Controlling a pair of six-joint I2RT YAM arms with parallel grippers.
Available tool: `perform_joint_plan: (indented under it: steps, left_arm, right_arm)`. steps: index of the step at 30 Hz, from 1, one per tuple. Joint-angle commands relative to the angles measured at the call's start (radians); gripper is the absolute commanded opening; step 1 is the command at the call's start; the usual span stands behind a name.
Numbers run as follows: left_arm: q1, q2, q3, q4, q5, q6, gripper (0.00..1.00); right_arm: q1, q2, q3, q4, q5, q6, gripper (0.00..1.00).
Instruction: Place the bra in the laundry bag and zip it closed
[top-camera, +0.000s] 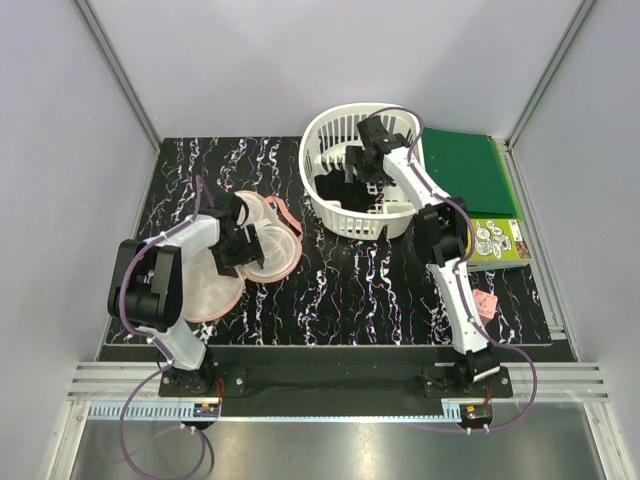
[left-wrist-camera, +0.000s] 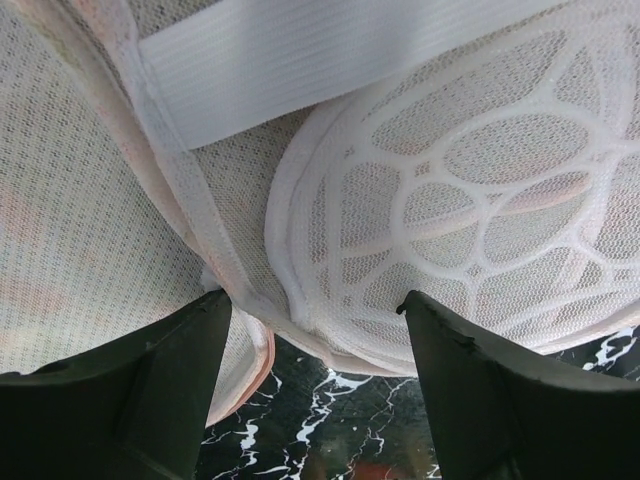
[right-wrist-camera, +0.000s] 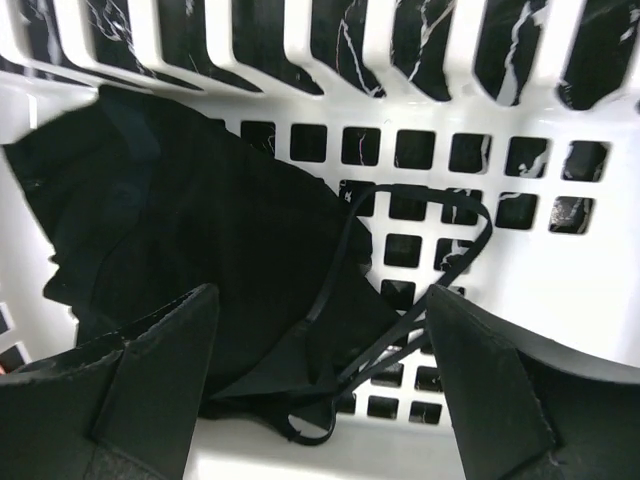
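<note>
The black bra (right-wrist-camera: 200, 250) lies crumpled on the floor of the white slotted basket (top-camera: 335, 140), its thin straps trailing right. My right gripper (right-wrist-camera: 320, 340) is open just above it, one finger on each side of the fabric; in the top view it (top-camera: 372, 150) reaches into the basket. The peach-pink laundry bag (top-camera: 262, 245) lies open on the table at the left, pale mesh lining (left-wrist-camera: 470, 200) showing. My left gripper (left-wrist-camera: 315, 320) is open, its fingers either side of the bag's edge, and sits over the bag in the top view (top-camera: 238, 235).
A green board (top-camera: 465, 170) lies right of the basket, with a printed card (top-camera: 497, 240) and a small pink item (top-camera: 485, 303) near the right arm. The black marbled tabletop (top-camera: 360, 290) shows between the arms. Grey walls enclose the table.
</note>
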Motion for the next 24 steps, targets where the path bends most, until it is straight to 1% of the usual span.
perform_joint_plan:
  steps: [1,3,5,6,7,9,10,13,14,16,17,19,20,22,23,24]
  left_arm:
    - [-0.01,-0.053,-0.003,-0.024,0.045,0.01,0.77]
    - [-0.01,-0.079,0.045,-0.055,0.019,0.013,0.78]
    - [-0.008,-0.116,0.082,-0.092,0.003,0.021,0.79]
    - [-0.008,-0.127,0.102,-0.106,-0.009,0.026,0.78]
    - [-0.01,-0.141,0.141,-0.13,-0.014,0.033,0.78]
    - [-0.008,-0.158,0.172,-0.159,-0.03,0.037,0.78]
    - [-0.01,-0.164,0.19,-0.165,-0.034,0.043,0.79]
    - [-0.01,-0.196,0.197,-0.173,-0.032,0.046,0.79]
    - [-0.01,-0.205,0.194,-0.173,-0.024,0.044,0.79]
    - [-0.01,-0.21,0.188,-0.172,-0.009,0.043,0.79]
    - [-0.01,-0.21,0.183,-0.17,-0.005,0.044,0.79]
    - [-0.01,-0.205,0.177,-0.17,-0.003,0.041,0.78]
    - [-0.011,-0.205,0.175,-0.17,-0.007,0.038,0.78]
    - [-0.01,-0.215,0.171,-0.159,-0.011,0.032,0.78]
    - [-0.01,-0.219,0.171,-0.156,-0.008,0.027,0.78]
    - [-0.01,-0.222,0.172,-0.147,-0.001,0.024,0.78]
  right_arm:
    - [0.03,0.02,0.065,-0.005,0.039,-0.015,0.86]
    - [0.044,0.045,0.071,-0.005,0.051,-0.01,0.79]
    - [0.058,0.074,0.097,-0.008,0.047,-0.012,0.75]
    - [0.061,0.08,0.106,-0.009,0.045,-0.01,0.7]
    - [0.065,0.083,0.117,-0.009,0.042,-0.009,0.57]
    - [0.064,0.083,0.14,-0.012,0.034,-0.002,0.42]
    - [0.064,0.08,0.158,-0.018,0.04,0.001,0.28]
    - [0.064,0.033,0.231,-0.047,0.066,-0.002,0.11]
    - [0.064,-0.013,0.243,-0.047,0.07,-0.004,0.01]
    - [0.064,-0.076,0.255,-0.051,0.083,-0.01,0.0]
    - [0.064,-0.154,0.249,-0.058,0.088,-0.006,0.0]
    - [0.065,-0.235,0.217,-0.081,0.086,0.007,0.0]
    - [0.068,-0.313,0.203,-0.119,0.079,0.011,0.0]
    - [0.091,-0.389,0.151,-0.164,0.068,0.011,0.0]
    - [0.104,-0.456,0.136,-0.216,0.065,0.01,0.0]
    - [0.128,-0.492,0.09,-0.237,0.07,-0.001,0.0]
